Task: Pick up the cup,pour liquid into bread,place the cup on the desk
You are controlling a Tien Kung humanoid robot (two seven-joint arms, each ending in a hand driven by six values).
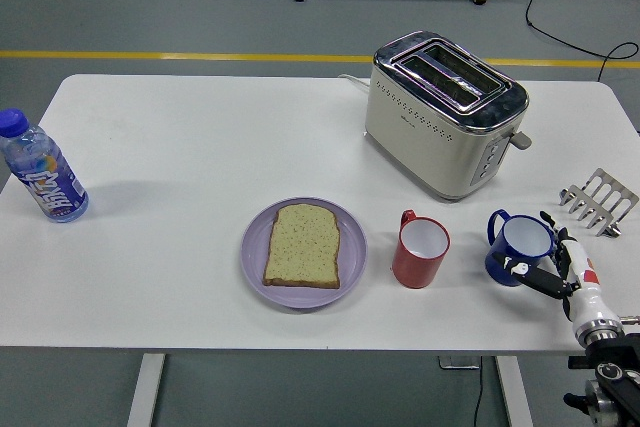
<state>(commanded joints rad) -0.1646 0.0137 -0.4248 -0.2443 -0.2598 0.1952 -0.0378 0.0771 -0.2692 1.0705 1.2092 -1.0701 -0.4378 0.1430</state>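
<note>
The blue cup (519,247) stands upright on the white table (200,147), toward the near right corner, mouth facing up so its long axis runs straight up and down. Its handle sticks out on the far left side of the rim, pointing toward the toaster. My right hand (558,269) sits just beside it on the near right, fingers spread and curved toward the cup's wall; one fingertip (519,268) lies against or right at the cup's lower side, but I am not gripping it and the cup rests on the table by itself. My forearm comes up from the lower right corner of the view.

Just to the left of the blue cup stands a red cup (420,251), also upright, white inside, its handle at the far left of the rim. The two cups are near each other but apart. Further left is a purple plate (254,257) with one slice of bread (303,245) lying flat on it, its long side running from near to far.

Behind the cups, a cream and chrome toaster (445,113) sits at an angle with its two slots open upward. A small metal rack (598,201) lies at the right edge, beyond my hand. A water bottle (41,168) with a blue cap stands at the far left edge, leaning slightly.
</note>
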